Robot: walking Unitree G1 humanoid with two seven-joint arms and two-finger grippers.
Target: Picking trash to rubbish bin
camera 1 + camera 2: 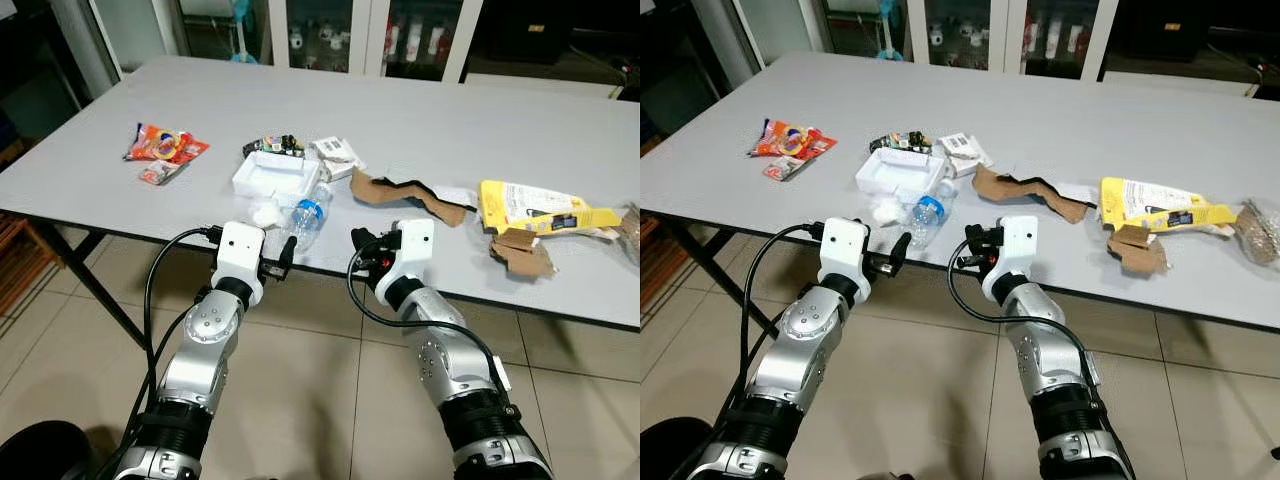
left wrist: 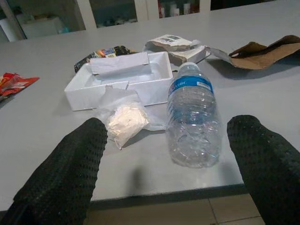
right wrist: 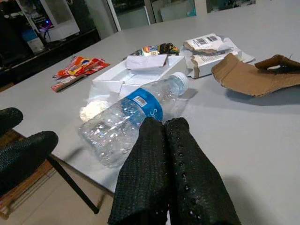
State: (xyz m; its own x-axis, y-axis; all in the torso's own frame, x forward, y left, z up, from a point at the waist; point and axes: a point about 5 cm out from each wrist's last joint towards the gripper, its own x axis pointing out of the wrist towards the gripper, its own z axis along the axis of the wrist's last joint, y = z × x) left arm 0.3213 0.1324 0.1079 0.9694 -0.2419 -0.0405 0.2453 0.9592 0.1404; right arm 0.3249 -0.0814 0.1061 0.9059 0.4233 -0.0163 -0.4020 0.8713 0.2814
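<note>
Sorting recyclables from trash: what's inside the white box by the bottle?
The white box holds white paper flaps or lining; nothing else shows. Its floor beneath them is covered.

A bottle lies on the table, just before a box.

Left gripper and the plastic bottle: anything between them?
No. The left wrist view shows only bare table edge between the open left gripper and the bottle; a crumpled white wad lies beside the bottle.
</note>
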